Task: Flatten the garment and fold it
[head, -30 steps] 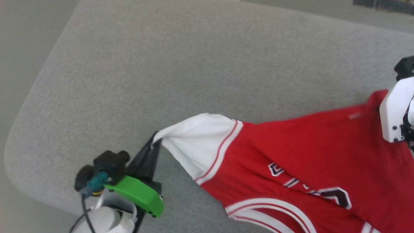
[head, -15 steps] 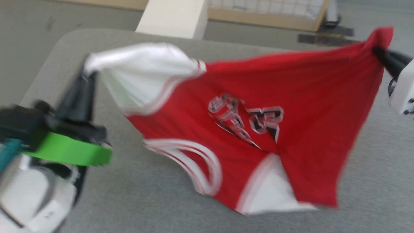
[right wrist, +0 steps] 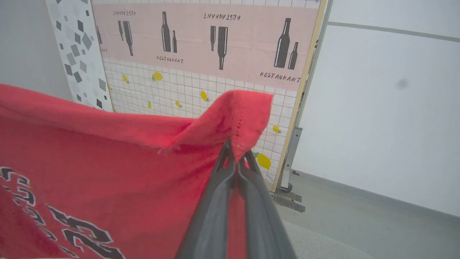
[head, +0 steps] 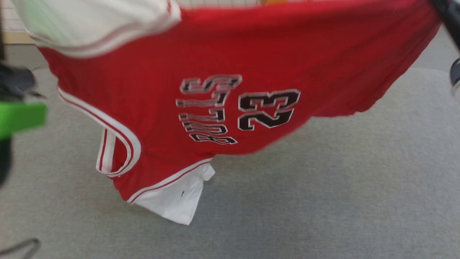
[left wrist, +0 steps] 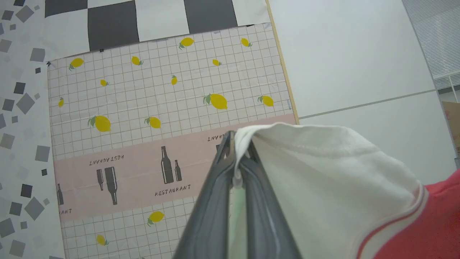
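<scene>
In the head view the garment [head: 230, 54] hung stretched across the top of the frame, lifted above the grey bench [head: 323, 201], with its black "23" [head: 267, 109] beside a column of lettering. Its drooping sleeve [head: 176, 201] reached down toward the bench, though contact could not be judged. A blurred green cover [head: 19, 117] on the left arm showed at the left edge. In the left wrist view the left end effector [left wrist: 239, 144] had its dark fingers pressed together on the edge of the upper white sleeve [left wrist: 323, 172], with the red body at the lower right. A printed panel [left wrist: 161, 108] of lemons and bottles stood behind. In the right wrist view the right end effector [right wrist: 235, 153] pinched a red corner of the garment, which folded over the fingertips. The number showed at the lower left, and a white wall [right wrist: 377, 108] stood beside the panel.
</scene>
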Controlling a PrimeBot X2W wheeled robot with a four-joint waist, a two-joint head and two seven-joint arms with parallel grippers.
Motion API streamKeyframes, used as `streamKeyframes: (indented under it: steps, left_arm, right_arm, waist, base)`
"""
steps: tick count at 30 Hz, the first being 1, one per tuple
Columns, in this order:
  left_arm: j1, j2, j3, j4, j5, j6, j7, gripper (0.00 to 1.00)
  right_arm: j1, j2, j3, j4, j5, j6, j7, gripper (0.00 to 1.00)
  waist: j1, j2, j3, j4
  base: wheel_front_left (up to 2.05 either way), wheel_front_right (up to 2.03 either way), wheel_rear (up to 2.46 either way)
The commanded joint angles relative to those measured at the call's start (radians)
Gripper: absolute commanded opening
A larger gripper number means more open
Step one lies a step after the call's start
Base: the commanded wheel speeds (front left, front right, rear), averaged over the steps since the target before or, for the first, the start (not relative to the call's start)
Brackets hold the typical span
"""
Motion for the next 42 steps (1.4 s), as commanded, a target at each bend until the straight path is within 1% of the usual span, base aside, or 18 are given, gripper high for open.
streamKeyframes:
  steps: [1, 4, 8, 11, 14, 19, 21, 27, 31, 35, 38, 42]
  left_arm:
    - [-0.042, 0.015, 0.006, 0.012, -0.015, -0.004, 0.019, 0.0]
    - [-0.137, 0.036, 0.007, 0.062, -0.033, -0.033, 0.059, 0.0]
    - [-0.296, 0.05, -0.016, 0.154, -0.049, -0.092, 0.1, 0.0]
    - [-0.443, 0.046, -0.044, 0.242, -0.045, -0.138, 0.126, 0.0]
    - [-0.586, 0.03, -0.08, 0.333, -0.026, -0.179, 0.139, 0.0]
    - [-0.823, -0.023, -0.141, 0.514, 0.024, -0.243, 0.128, 0.0]
    - [-0.91, -0.045, -0.149, 0.588, 0.037, -0.258, 0.113, 0.0]
    - [-1.109, -0.105, -0.148, 0.777, 0.069, -0.274, 0.021, 0.0]
    - [-1.171, -0.139, -0.161, 0.863, 0.076, -0.291, -0.03, 0.0]
    - [-1.167, -0.167, -0.186, 0.917, 0.079, -0.308, -0.078, 0.0]
    - [-1.115, -0.192, -0.197, 0.945, 0.066, -0.316, -0.129, 0.0]
    - [-0.971, -0.225, -0.226, 0.949, 0.053, -0.317, -0.185, 0.0]
  right_arm:
    - [-0.033, 0.008, -0.004, -0.008, -0.004, -0.001, -0.009, 0.0]
    - [-0.08, 0.008, 0.004, -0.001, -0.015, -0.001, -0.021, 0.0]
    - [-0.174, 0.003, 0.021, 0.041, -0.031, -0.001, -0.046, 0.0]
    - [-0.265, 0.008, 0.036, 0.095, -0.048, -0.001, -0.07, 0.0]
    - [-0.358, 0.01, 0.055, 0.164, -0.065, -0.001, -0.109, 0.0]
    - [-0.524, 0.017, 0.097, 0.319, -0.096, -0.001, -0.206, 0.0]
    - [-0.59, 0.018, 0.116, 0.379, -0.115, -0.001, -0.242, 0.0]
    - [-0.77, 0.042, 0.149, 0.554, -0.155, -0.001, -0.356, 0.0]
    - [-0.853, 0.055, 0.158, 0.654, -0.187, -0.001, -0.443, 0.0]
    - [-0.884, 0.073, 0.172, 0.737, -0.206, -0.001, -0.511, 0.0]
    - [-0.86, 0.089, 0.184, 0.794, -0.207, -0.001, -0.548, 0.0]
    - [-0.783, 0.098, 0.226, 0.839, -0.205, -0.001, -0.598, 0.0]
  waist:
    - [0.0, 0.0, 0.029, -0.034]
    - [0.0, 0.0, 0.073, -0.05]
    - [0.0, 0.0, 0.153, -0.067]
    - [0.0, 0.0, 0.229, -0.079]
    - [0.0, 0.0, 0.296, -0.088]
    - [0.0, 0.0, 0.395, -0.097]
    - [0.0, 0.0, 0.431, -0.1]
    - [0.0, 0.0, 0.515, -0.094]
    - [0.0, 0.0, 0.553, -0.079]
    - [0.0, 0.0, 0.581, -0.06]
    - [0.0, 0.0, 0.581, -0.046]
    - [0.0, 0.0, 0.568, -0.026]
  base:
    - [0.0, 0.0, 0.0]
    - [0.0, 0.0, 0.0]
    - [0.0, 0.0, 0.0]
    - [0.0, 0.0, 0.0]
    - [0.0, 0.0, 0.0]
    - [0.0, 0.0, 0.0]
    - [0.0, 0.0, 0.0]
    - [0.0, 0.0, 0.0]
    - [0.0, 0.0, 0.0]
    - [0.0, 0.0, 0.0]
    - [0.0, 0.0, 0.0]
    - [0.0, 0.0, 0.0]
